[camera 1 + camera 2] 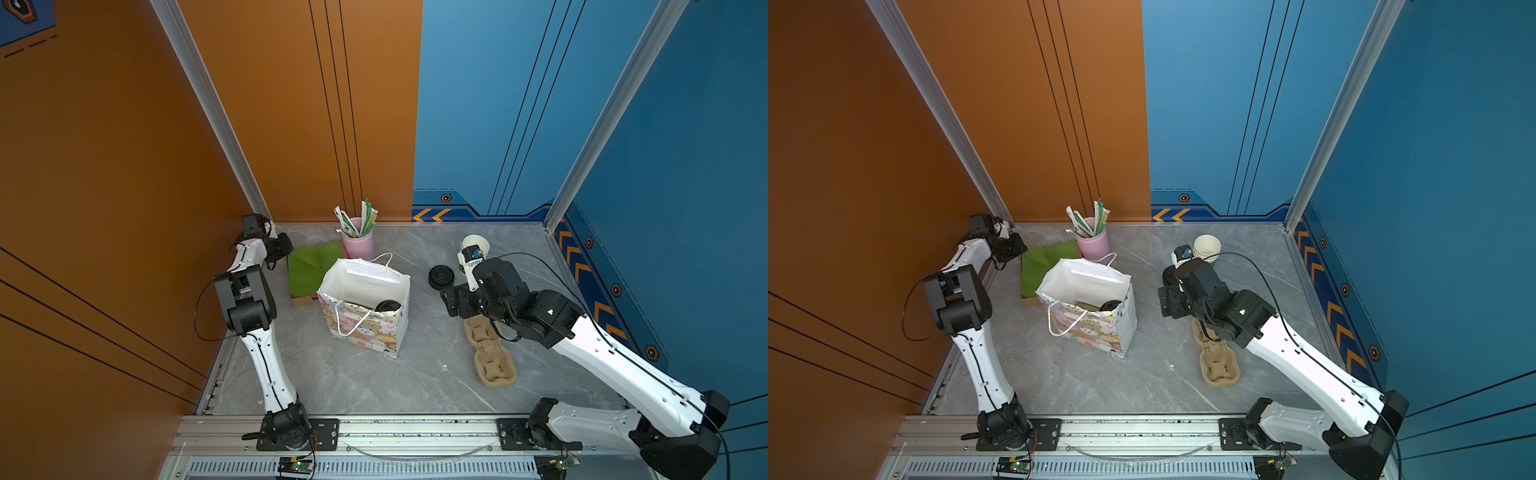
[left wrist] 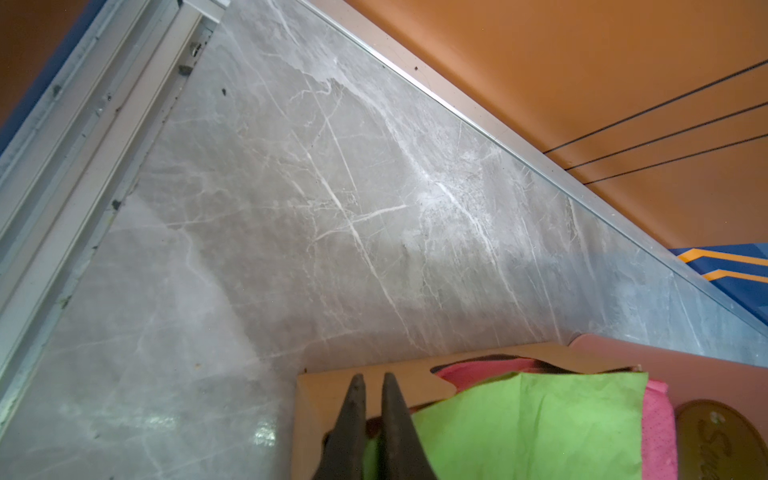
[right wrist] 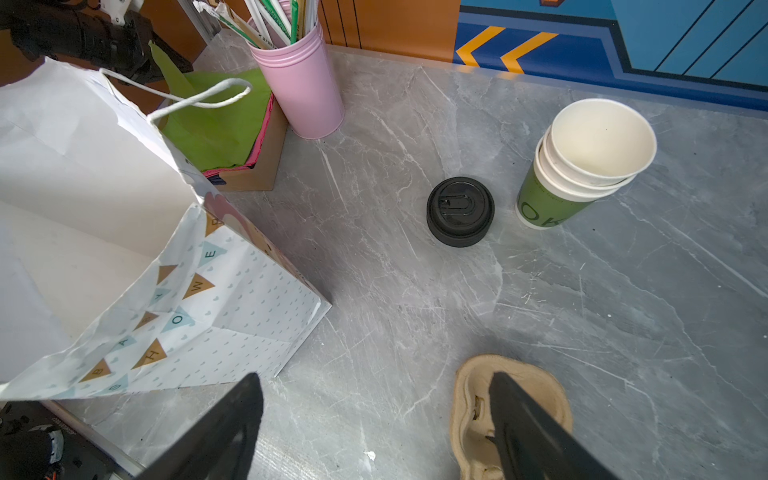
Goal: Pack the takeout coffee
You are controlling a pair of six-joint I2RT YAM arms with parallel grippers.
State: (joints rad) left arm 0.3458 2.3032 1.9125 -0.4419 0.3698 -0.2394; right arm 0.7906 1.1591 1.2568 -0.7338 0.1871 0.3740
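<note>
So, the takeout coffee [image 1: 387,306] sits down inside the gift bag [image 1: 365,332].
Back-left of the bag, the left fingers [image 2: 355,403] are pinched narrow on the green napkin [image 2: 519,424]. Right of the bag, the right fingers [image 3: 232,415] hang wide apart, empty, above the counter [image 3: 415,311].

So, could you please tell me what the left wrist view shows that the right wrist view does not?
Only the left wrist view shows the left claw with its tips closed, and the gold oval label on the pink tin. Only the right wrist view shows the open right claw, gift bag, loose black lid, cup stack and cup carrier. Both show the green napkin, cardboard box, tin and marble table.
</note>
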